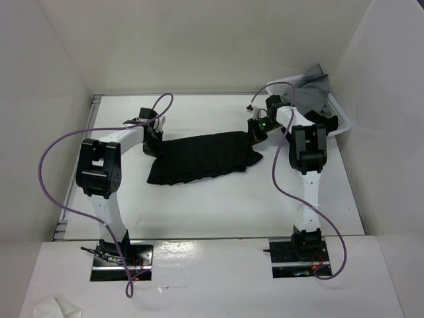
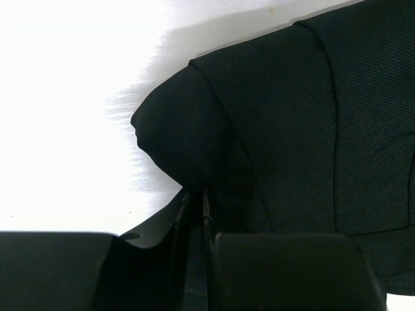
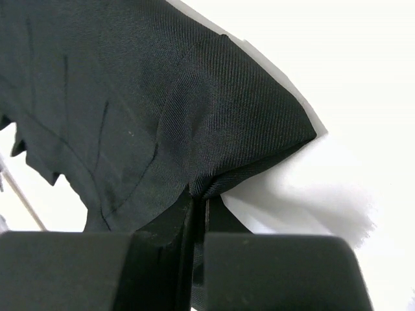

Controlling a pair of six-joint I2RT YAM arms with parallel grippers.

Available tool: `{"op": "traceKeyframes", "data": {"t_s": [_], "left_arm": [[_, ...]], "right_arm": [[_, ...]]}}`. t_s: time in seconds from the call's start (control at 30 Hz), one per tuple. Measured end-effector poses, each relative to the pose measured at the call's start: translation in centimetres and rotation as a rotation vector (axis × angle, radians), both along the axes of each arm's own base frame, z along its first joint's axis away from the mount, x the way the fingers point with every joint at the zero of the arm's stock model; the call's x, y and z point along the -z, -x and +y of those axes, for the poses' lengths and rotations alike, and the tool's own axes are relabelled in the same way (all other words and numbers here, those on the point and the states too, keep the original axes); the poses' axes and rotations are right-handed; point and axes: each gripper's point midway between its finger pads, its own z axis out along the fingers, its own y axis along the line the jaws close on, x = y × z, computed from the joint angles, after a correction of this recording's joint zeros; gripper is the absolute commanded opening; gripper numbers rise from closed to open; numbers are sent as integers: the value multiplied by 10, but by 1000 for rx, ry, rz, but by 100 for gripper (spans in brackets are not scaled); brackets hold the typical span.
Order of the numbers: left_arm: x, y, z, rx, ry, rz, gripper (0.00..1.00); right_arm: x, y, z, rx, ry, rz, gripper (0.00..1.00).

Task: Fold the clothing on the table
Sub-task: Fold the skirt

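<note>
Black jaws fill the bottom edge of both wrist views, each pair nipping a fold of the skirt (image 2: 292,129). Seen from the left wrist, the left jaws are nearly pressed together, with only a thin slit between them. A rounded corner of the dark fabric is drawn down into that slit. Bright white worktop (image 2: 65,97) fills the upper left of that frame.

Seen from the right wrist, the right jaws are pressed together on a pointed corner of the same fabric. It bunches into creases above the pinch, and pleat lines run off toward the upper left.

From overhead, the skirt lies stretched across the middle of the worktop, between the two arms. The left arm (image 1: 99,165) reaches in to its upper-left corner and the right arm (image 1: 308,149) to its upper-right corner. Whether the pinched corners are lifted clear of the worktop cannot be told from above.

At the upper right of the overhead frame a white mesh basket (image 1: 341,119) sits against the right wall, behind the right arm. A grey cloth (image 1: 311,89) lies in it, heaped above the rim.
</note>
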Motion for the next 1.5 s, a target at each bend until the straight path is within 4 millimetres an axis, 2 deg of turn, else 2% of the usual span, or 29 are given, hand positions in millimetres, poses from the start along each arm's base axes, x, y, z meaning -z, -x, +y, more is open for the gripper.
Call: {"op": "traceKeyframes", "data": {"t_s": [0.17,0.3,0.47,0.7,0.77,0.83,1.13,1.3,1.5], "left_arm": [[0,0,0,1,0,0,16],[0,0,0,2,2,1,16],[0,1,-1,5,7,4,16],[0,3,-3,10,16,9,16],[0,3,-4,13,21,12,16],[0,4,-5,15,27,15,16],[-1,8,-8,23,45,27,15],[-1,11,-10,26,54,37,15],[-2,13,-12,30,65,42,15]], "right_arm": [[-7,-3,4,-10,83,-23,0],[-31,-17,14,-26,128,-88,0],[-71,-31,48,-70,134,-193,0],[-123,-23,106,-169,111,-282,0],[-130,-23,120,-193,98,-301,0],[-130,-20,130,-213,88,-300,0],[-107,12,167,-310,68,-211,0],[-117,38,203,-393,34,-227,0],[-127,62,233,-459,-3,-242,0]]}}
